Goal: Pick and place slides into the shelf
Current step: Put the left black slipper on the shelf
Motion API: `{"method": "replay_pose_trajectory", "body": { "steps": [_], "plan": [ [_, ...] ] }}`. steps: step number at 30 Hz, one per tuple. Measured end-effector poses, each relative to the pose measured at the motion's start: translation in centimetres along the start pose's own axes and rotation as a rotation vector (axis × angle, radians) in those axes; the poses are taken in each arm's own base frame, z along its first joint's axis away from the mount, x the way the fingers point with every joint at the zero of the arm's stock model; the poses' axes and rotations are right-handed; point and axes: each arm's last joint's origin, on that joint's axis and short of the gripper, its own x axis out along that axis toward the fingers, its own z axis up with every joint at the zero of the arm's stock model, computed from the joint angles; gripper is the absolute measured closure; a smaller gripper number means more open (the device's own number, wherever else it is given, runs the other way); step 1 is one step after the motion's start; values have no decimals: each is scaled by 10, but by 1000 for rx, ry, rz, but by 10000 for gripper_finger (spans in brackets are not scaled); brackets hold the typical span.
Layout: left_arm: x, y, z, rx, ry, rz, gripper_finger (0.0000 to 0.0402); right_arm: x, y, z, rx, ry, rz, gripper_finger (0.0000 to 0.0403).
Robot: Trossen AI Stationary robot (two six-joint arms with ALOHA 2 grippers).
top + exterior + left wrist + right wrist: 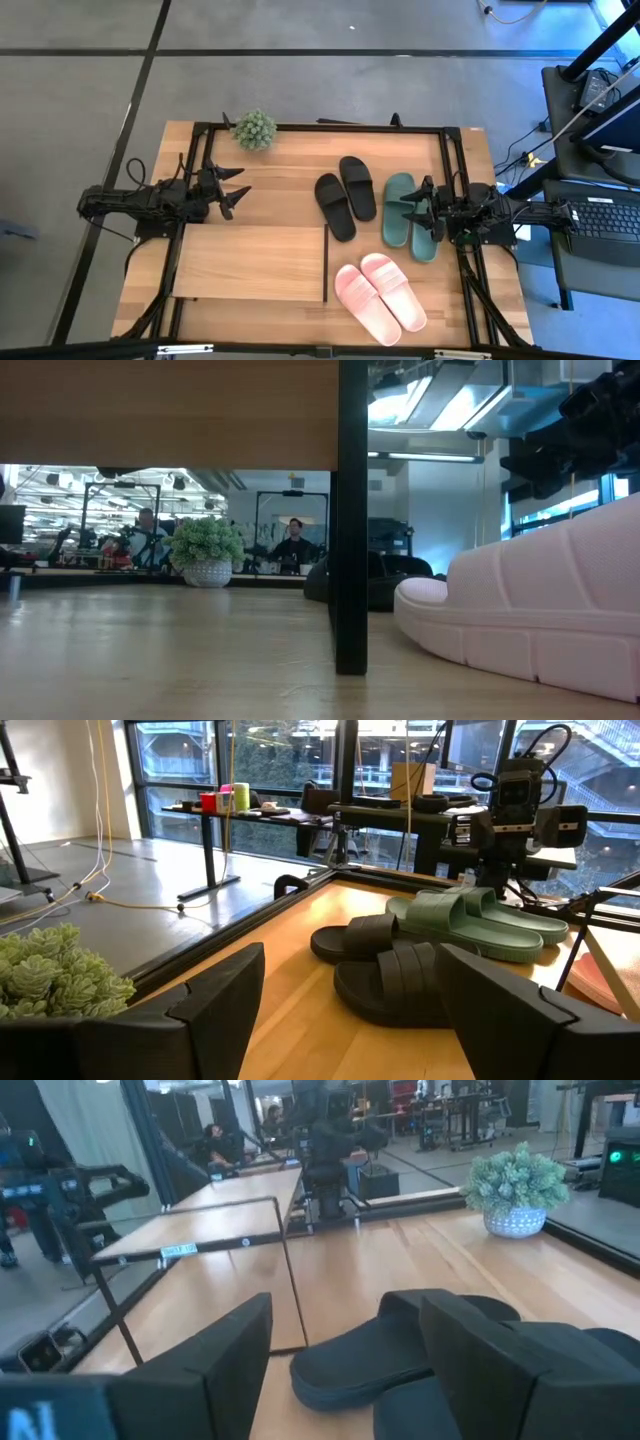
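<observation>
The black slides [345, 197] lie side by side on their soles mid-table, also in the left wrist view [390, 970]. To their right rest the green slides [410, 218] [470, 915]. The pink slides [380, 290] sit at the near right, close in the low view [540, 620]. The shelf [250, 262] stands near left, its black divider [327, 262] [350, 510] at its right end. My left gripper [237, 190] [350, 958] is open, left of the black slides. My right gripper [412, 208] [345, 1308] is open, held above the green slides and facing the black pair [390, 1350].
A small potted plant [255, 129] [208, 552] stands at the far edge, just beyond my left gripper. A black metal frame [320, 127] runs round the tabletop. Bare wood lies between the left gripper and the black slides. People show in the room beyond.
</observation>
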Motion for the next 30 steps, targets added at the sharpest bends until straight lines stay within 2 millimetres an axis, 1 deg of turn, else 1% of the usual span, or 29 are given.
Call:
{"method": "replay_pose_trajectory", "body": {
  "steps": [21,26,30],
  "plan": [
    [0,0,0,0,-1,0,117,0,0,0,21,0,0,147],
    [0,0,0,0,0,0,117,0,0,0,-34,0,0,147],
    [0,0,0,0,-1,0,117,0,0,0,-110,1,-1,147]
  ]
}}
